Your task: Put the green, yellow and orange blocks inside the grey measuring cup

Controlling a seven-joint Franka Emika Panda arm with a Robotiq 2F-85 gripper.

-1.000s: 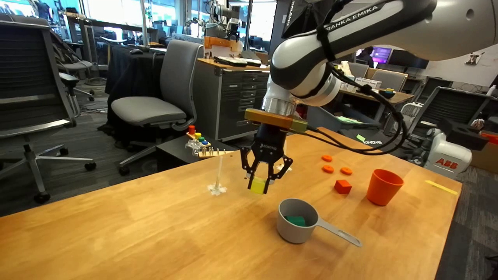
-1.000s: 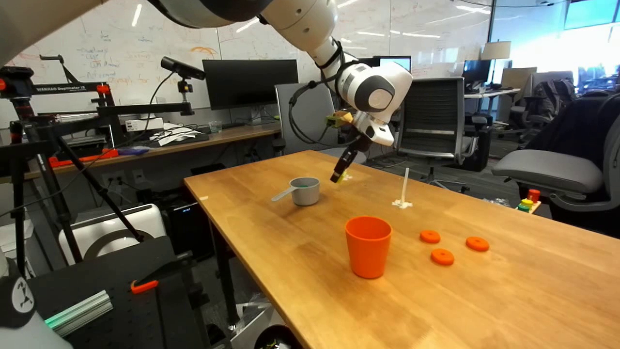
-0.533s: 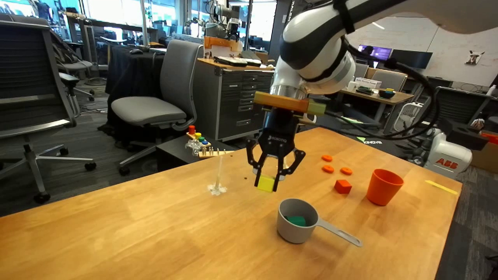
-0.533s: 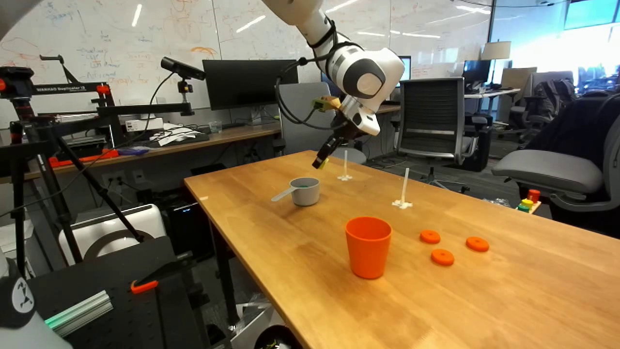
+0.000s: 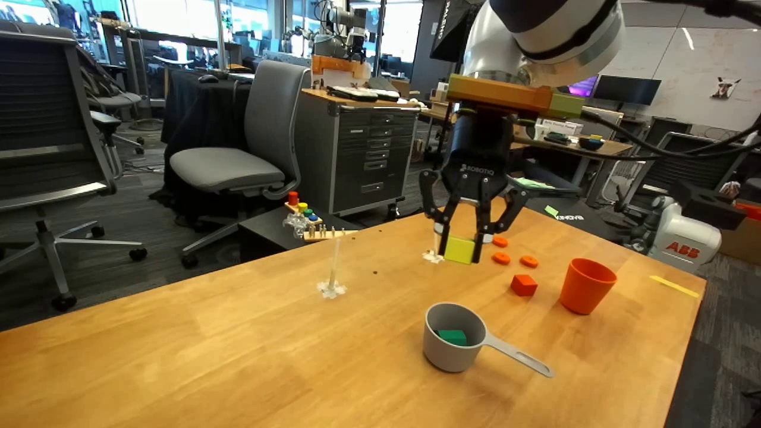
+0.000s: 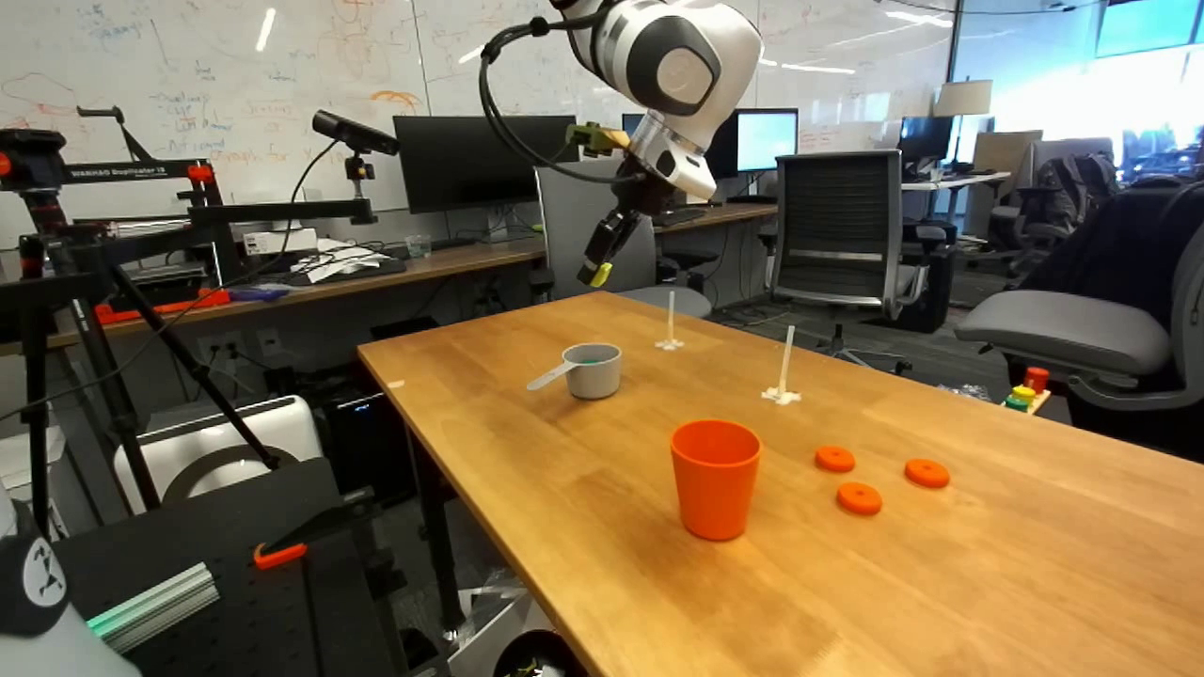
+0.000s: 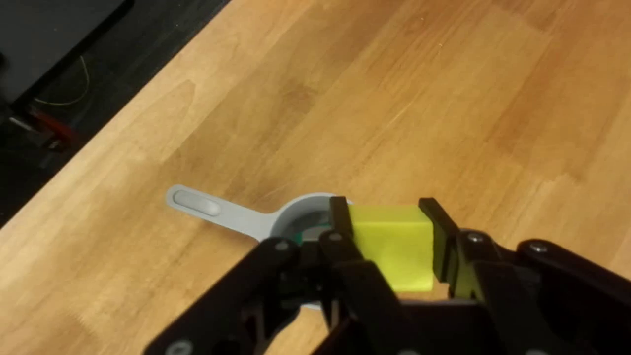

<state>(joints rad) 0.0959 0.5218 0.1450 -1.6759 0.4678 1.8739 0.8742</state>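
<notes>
My gripper [image 5: 459, 254] is shut on the yellow block [image 5: 460, 249] and holds it in the air above the table. In the wrist view the yellow block [image 7: 394, 246] sits between both finger pads. The grey measuring cup [image 5: 449, 358] stands upright on the table, below the gripper; it also shows in an exterior view [image 6: 594, 380]. In the wrist view the cup [image 7: 246, 222] is partly hidden behind the left finger. The green block [image 5: 453, 337] lies inside the cup. The orange block [image 5: 524, 285] is on the table beyond the cup and does not show in the other views.
An orange plastic cup [image 5: 587, 286] stands near the orange block. Several orange discs [image 5: 501, 258] lie on the table, and they show in an exterior view too [image 6: 859, 498]. Thin upright sticks [image 6: 784, 362] are fixed to the tabletop [image 6: 527, 423]. The cup's handle [image 5: 523, 358] sticks out sideways.
The gripper, still holding the yellow block, has risen and moved right in an exterior view, and left and up in the opposite one. The measuring cup and table objects have not moved.
</notes>
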